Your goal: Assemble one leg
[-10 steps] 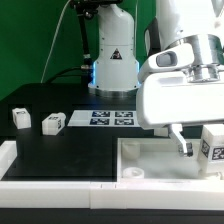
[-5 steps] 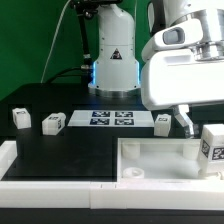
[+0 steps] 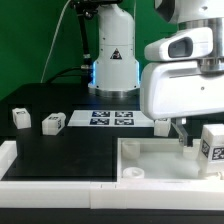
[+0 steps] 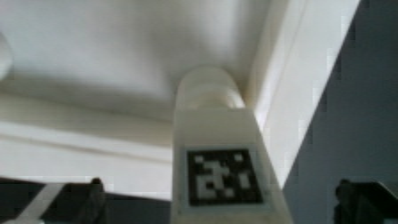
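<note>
In the wrist view a white leg with a black-and-white tag stands against the wall of the large white tray-like part. My gripper is open, with one dark finger on each side of the leg and a gap on both sides. In the exterior view the gripper hangs over the tray-like part at the right, with a tagged leg just beside it. Two more legs lie at the left on the black table. Another leg is partly hidden behind my hand.
The marker board lies at the middle back of the black table. The arm's base stands behind it before a green backdrop. A white rim runs along the table's front edge.
My gripper rose from the tray-like part and has since come partway back down toward it. The legs have not moved.
</note>
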`<state>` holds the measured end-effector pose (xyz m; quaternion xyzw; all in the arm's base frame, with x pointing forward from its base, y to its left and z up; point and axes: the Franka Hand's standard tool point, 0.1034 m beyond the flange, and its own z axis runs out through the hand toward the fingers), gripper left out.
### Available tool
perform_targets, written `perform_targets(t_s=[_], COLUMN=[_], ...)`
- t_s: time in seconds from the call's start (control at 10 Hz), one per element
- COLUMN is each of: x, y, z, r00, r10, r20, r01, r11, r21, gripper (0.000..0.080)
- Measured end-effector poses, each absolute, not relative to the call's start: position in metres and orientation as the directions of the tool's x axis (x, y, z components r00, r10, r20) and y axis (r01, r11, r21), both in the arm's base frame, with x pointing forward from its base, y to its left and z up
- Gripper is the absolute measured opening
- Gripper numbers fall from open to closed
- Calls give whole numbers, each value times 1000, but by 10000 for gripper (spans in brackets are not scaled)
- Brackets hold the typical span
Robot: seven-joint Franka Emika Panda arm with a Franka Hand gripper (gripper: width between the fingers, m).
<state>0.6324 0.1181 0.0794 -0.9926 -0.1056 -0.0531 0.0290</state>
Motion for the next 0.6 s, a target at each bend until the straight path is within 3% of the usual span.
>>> perform_targets(t_s=[0.2, 0.5, 0.6], x=[632, 635, 635], y=[111, 113, 113], z=[80, 79, 79], r00=[971, 972, 972], r10=[221, 222, 222], r20=[-88, -78, -78], r01=[215, 217, 217], r11=[-974, -974, -974], r21=[-69, -68, -68], gripper=[648, 645, 493])
